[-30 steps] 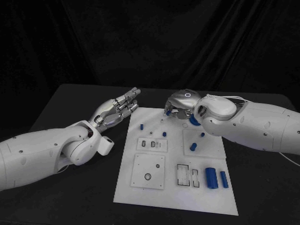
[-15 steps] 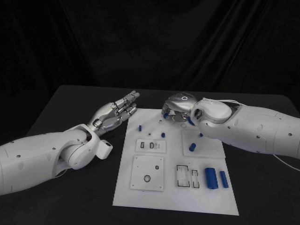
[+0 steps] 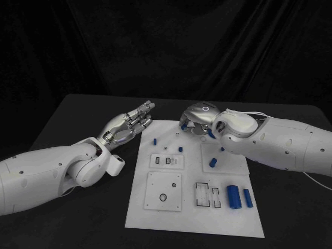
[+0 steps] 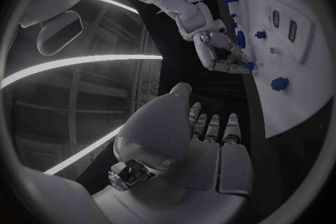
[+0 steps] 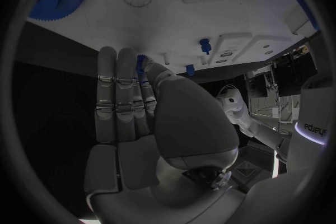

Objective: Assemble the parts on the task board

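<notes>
The right hand [image 3: 198, 118] hangs over the far edge of the white task board [image 3: 182, 215], fingers curled down toward the blue parts [image 3: 238, 196] scattered there, which lie mostly in front of it, one of them nearer to the left hand [image 3: 130, 123]. The left hand rests empty with fingers spread, just beside the board's far left corner. The left wrist view shows the right fingertips [image 4: 241, 64] pinched at a small blue piece [image 4: 249, 66] on the board's edge, apparently gripping it.
</notes>
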Available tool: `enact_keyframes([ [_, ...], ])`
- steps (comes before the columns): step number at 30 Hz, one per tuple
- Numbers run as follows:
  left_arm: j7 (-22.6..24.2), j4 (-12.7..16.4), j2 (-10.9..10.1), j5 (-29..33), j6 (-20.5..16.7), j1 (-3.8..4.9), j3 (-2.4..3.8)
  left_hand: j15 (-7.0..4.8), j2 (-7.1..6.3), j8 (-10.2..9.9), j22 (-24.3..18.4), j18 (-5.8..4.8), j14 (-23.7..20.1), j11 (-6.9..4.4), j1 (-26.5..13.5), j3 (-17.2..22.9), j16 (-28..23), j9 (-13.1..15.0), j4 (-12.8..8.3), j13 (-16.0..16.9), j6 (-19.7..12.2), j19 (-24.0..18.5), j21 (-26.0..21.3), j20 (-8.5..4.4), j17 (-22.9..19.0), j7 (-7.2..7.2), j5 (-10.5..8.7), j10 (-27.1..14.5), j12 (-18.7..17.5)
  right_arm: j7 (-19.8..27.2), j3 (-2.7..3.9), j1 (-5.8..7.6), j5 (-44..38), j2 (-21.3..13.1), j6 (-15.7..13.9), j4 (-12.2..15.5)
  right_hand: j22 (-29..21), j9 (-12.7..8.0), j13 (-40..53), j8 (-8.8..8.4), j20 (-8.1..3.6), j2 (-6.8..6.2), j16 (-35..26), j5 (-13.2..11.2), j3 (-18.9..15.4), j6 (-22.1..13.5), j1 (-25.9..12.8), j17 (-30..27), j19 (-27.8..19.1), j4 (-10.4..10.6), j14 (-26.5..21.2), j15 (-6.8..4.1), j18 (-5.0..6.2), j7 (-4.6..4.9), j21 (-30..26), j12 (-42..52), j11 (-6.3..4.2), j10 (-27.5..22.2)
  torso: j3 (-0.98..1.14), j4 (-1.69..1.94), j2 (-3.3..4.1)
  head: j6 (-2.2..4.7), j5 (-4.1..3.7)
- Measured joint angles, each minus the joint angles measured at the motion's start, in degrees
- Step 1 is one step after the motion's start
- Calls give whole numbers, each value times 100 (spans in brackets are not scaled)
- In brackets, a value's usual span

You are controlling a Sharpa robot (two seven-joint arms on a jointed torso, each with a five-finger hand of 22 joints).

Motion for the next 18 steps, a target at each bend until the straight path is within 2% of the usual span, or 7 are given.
enact_keyframes([
  [3, 0, -6, -1, 0, 5, 0, 0, 0, 0, 0, 0, 0, 0, 11, 0, 0, 0, 4, 0, 0, 5, 0, 0, 0, 1, 5, 0, -8, 0, -1, 6, 0, 0, -42, -84, 43, 43, 17, 2, -8, 0, -52, 0, 26, 0, 47, -9, 3, 0, 0, 0, 0, 0, -7, 18, -11, -40, 41, 0, 0, -2, 11, 4],
  [8, 0, -7, -16, 0, 10, 0, 0, 0, 0, 0, 0, 0, 0, 11, 0, 0, 0, 4, 0, 0, 5, 0, 0, 0, 1, 5, 0, -7, 0, -3, 7, 0, -1, -148, -204, 163, 117, 44, 3, 20, 0, -67, 21, 92, 16, 88, -24, 14, 0, -16, 15, 15, 0, -4, 66, -13, -42, 104, 0, -2, -3, 30, 8],
  [10, 0, -7, -27, 0, 11, 0, 0, -1, 0, 0, 0, -1, 0, 11, 0, 0, 0, 3, 0, 0, 5, 0, 0, 0, 1, 5, 0, -7, 0, -6, 16, 0, -1, -207, -261, 229, 161, 52, 4, 20, 0, -67, 21, 137, 25, 97, -24, 25, 0, -26, 21, 20, 0, 5, 119, -13, -35, 138, 0, -5, -3, 35, 17],
  [12, 0, -7, -36, 0, 11, 0, 0, -1, 0, 0, 0, 0, 0, 11, 0, 0, 0, 4, 0, 0, 5, 0, 0, 0, 2, 5, 0, -7, 0, -10, 29, 0, -1, -252, -307, 286, 173, 78, 4, 20, 0, -121, 21, 158, 33, 97, -31, 25, 1, -34, 21, 20, 0, 5, 123, 7, -40, 143, 0, -5, -4, 36, 22],
  [18, 0, -7, -45, -1, 12, 0, 0, -1, 0, 0, -1, 0, 0, 11, 0, 0, 0, 3, 0, 0, 4, 0, 0, 0, 2, 5, 0, -7, 0, -22, 55, 4, -1, -279, -398, 358, 188, 83, 2, 20, 0, -135, 21, 159, 48, 98, -17, 30, 1, -48, 21, 21, 0, 6, 123, 11, -40, 143, 0, -15, -7, 47, 26],
])
